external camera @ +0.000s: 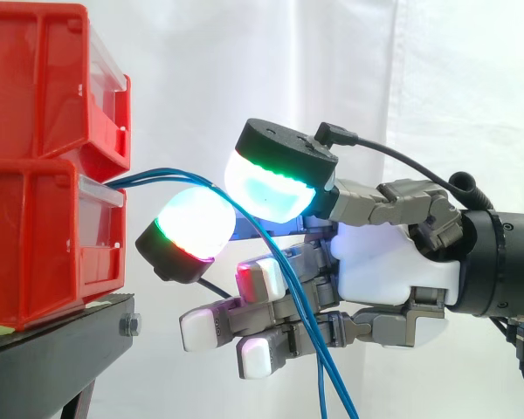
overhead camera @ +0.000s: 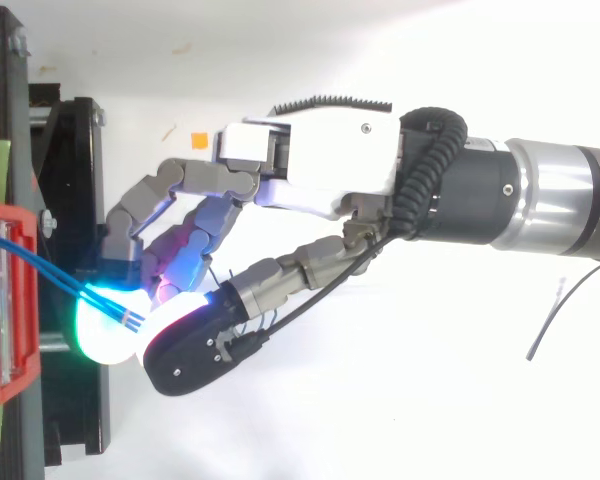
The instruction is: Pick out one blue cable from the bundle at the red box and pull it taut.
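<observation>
Now you see robot hand (external camera: pixel 393 262) pinching blue cables (overhead camera: pixel 50 271) between glowing pads, near red box (external camera: pixel 35 236); cables droop past fingers.

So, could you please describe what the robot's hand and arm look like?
The hand has a white palm shell, grey segmented fingers and thick rounded pads in black housings, glowing white, cyan, green and red. The arm is a black and silver cylinder.
</observation>
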